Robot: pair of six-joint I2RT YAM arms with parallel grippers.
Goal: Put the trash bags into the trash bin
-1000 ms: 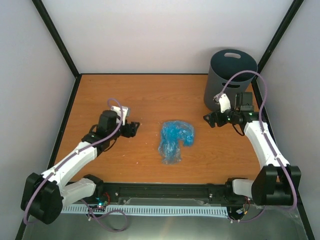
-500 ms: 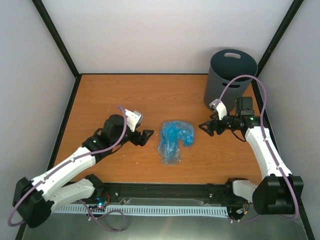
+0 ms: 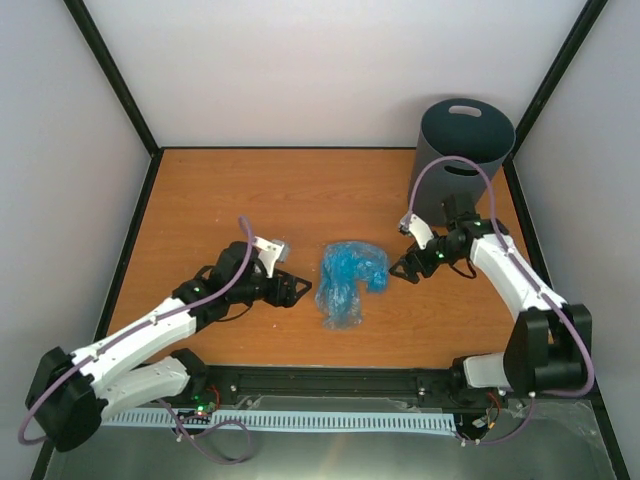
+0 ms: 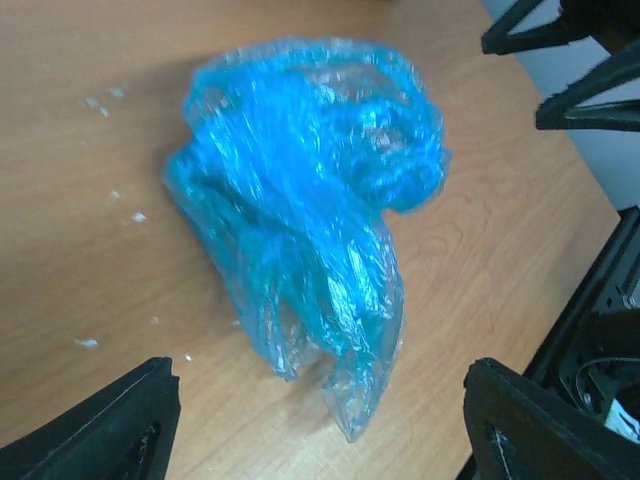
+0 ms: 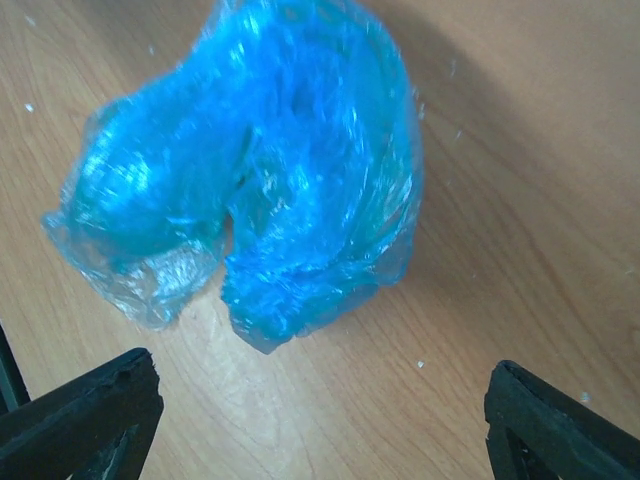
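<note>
The crumpled light-blue trash bag (image 3: 349, 279) lies on the wooden table at the middle. It fills the left wrist view (image 4: 310, 200) and the right wrist view (image 5: 255, 190). The dark grey trash bin (image 3: 458, 155) stands upright at the back right, its slot handle near the top. My left gripper (image 3: 296, 289) is open and empty, just left of the bag and pointing at it. My right gripper (image 3: 401, 270) is open and empty, just right of the bag. In each wrist view the bag lies ahead of the spread fingertips (image 4: 110, 425), not between them.
White walls with black corner posts close in the table on three sides. The bin stands close behind my right arm. Small white specks (image 4: 137, 217) dot the wood near the bag.
Both grippers have moved inward toward the bag from either side and the right one has lowered a little. The bag and the bin have not moved.
</note>
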